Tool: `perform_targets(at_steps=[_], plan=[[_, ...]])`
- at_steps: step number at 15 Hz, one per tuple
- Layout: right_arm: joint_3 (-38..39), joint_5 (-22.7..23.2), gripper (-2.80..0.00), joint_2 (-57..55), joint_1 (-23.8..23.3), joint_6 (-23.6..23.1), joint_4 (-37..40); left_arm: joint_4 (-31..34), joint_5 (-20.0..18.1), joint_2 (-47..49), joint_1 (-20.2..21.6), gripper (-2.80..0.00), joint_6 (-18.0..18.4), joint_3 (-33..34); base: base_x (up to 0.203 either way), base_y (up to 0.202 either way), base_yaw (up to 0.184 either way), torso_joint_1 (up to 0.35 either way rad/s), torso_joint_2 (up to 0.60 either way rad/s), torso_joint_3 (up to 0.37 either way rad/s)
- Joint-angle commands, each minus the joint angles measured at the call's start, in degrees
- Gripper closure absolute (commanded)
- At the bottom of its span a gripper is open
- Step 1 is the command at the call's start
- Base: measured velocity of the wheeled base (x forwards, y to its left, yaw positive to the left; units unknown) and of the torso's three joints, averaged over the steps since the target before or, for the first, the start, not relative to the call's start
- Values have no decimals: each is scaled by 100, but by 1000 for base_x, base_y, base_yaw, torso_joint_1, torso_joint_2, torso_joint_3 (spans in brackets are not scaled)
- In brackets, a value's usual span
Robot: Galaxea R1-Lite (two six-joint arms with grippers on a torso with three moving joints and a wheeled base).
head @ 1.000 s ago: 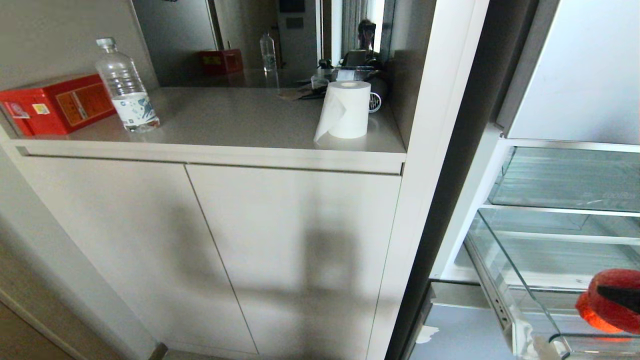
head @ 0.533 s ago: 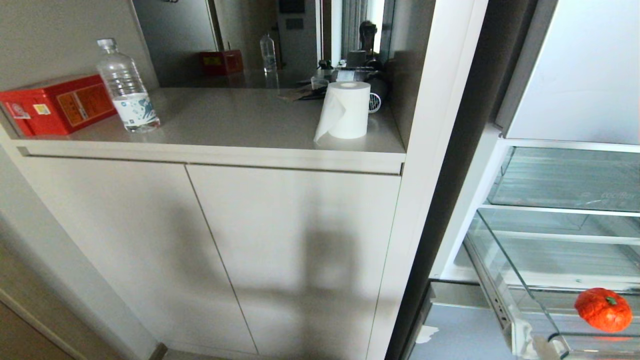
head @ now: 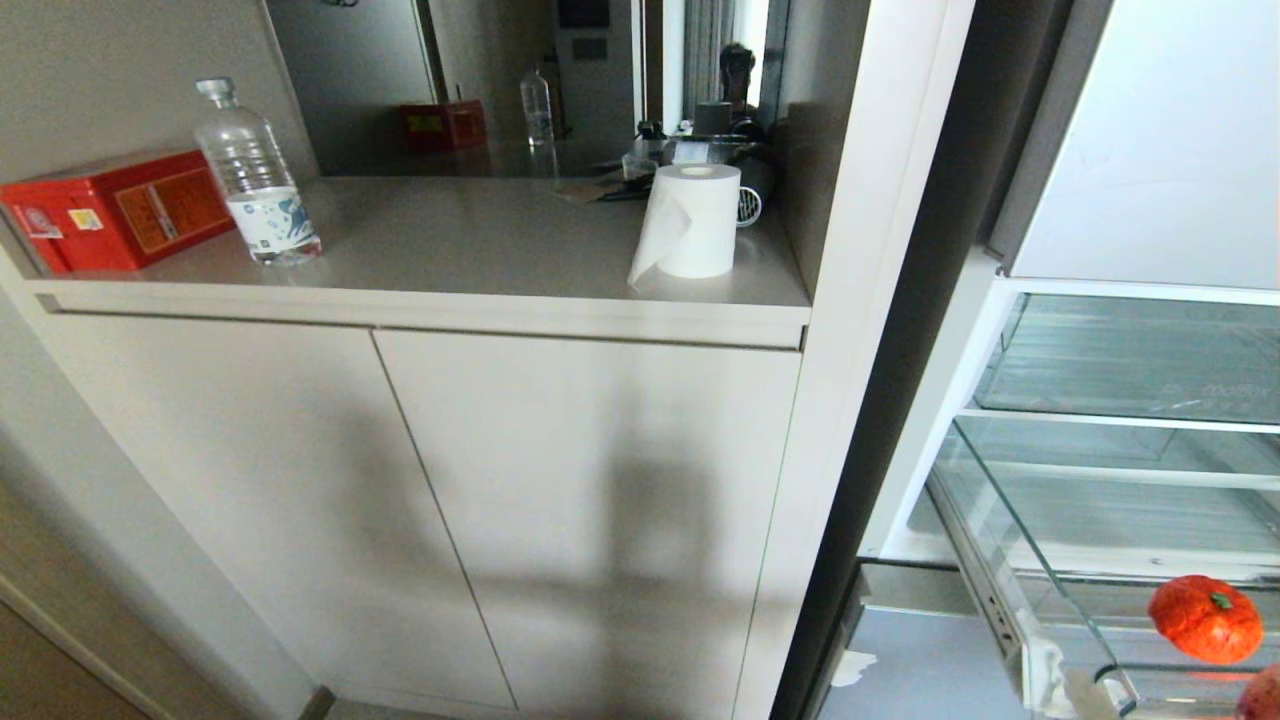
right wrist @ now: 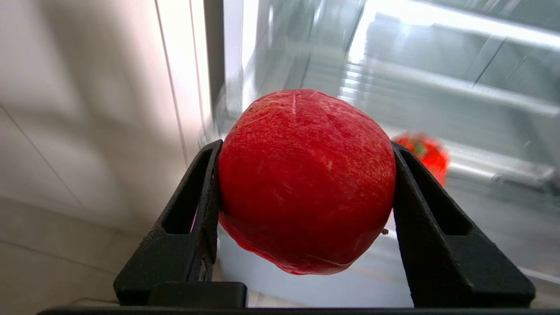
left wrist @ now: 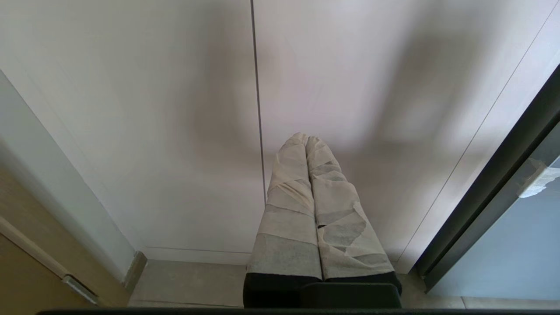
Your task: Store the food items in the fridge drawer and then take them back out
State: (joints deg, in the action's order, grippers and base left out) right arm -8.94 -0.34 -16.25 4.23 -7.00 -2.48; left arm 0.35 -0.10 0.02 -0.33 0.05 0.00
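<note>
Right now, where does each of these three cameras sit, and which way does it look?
Head: high on the robot, looking down at a counter and the open fridge drawer; a sliver of red fruit shows, no arm.
Left wrist: behind the shut left pincer, facing cabinet doors.
Right wrist: behind the right pincer, which grips the red fruit, facing the drawer.
Shared: head and right wrist both show the pumpkin.

- Orange-red ribbed pumpkin (head: 1205,620), green stem up, sits inside the clear fridge drawer (head: 1010,560), pulled open.
- Round red fruit (right wrist: 306,179), clamped in the right tool (right wrist: 306,218), near the drawer's front lip.
</note>
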Motion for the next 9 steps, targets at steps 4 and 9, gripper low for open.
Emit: perform_targets(at_steps=[4, 9], plan=[[894, -167, 0, 54, 176, 155, -517, 0, 1, -2, -2, 0, -5, 0, 0, 0, 0, 0, 0, 0], [895, 342, 0, 1483, -367, -276, 154, 0, 1, -2, -2, 0, -5, 0, 0, 0, 0, 0, 0, 0]])
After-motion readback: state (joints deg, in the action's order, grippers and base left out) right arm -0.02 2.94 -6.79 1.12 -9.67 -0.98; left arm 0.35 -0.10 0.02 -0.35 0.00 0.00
